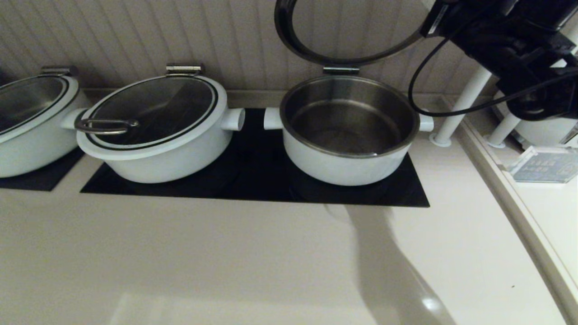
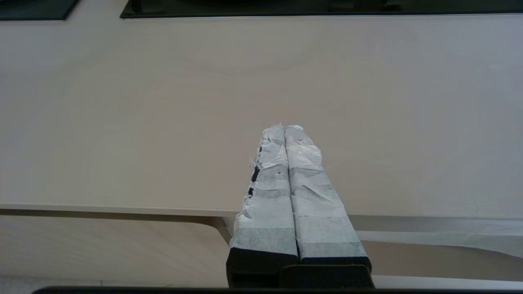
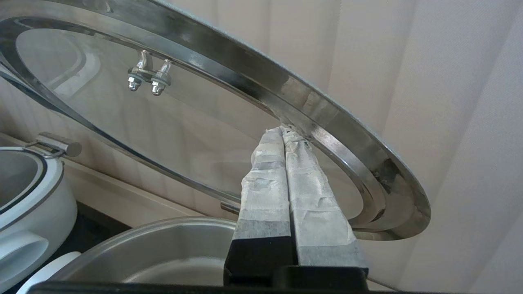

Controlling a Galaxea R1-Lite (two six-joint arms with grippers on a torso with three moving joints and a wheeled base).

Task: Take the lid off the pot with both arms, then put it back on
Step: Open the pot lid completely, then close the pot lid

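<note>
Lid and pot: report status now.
Right gripper shut, tips against raised lid rim. Left gripper shut, idle over counter. Pot open, empty. Nothing in the way.

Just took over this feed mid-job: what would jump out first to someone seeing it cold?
The lid stands swung up on its hinge behind the open pot, whose steel bowl looks empty. The right gripper, jaws together, has its cloth tips against the lid's underside rim. The left gripper hangs shut over bare counter, away from the pots; a second pot sits lidded to the left.
</note>
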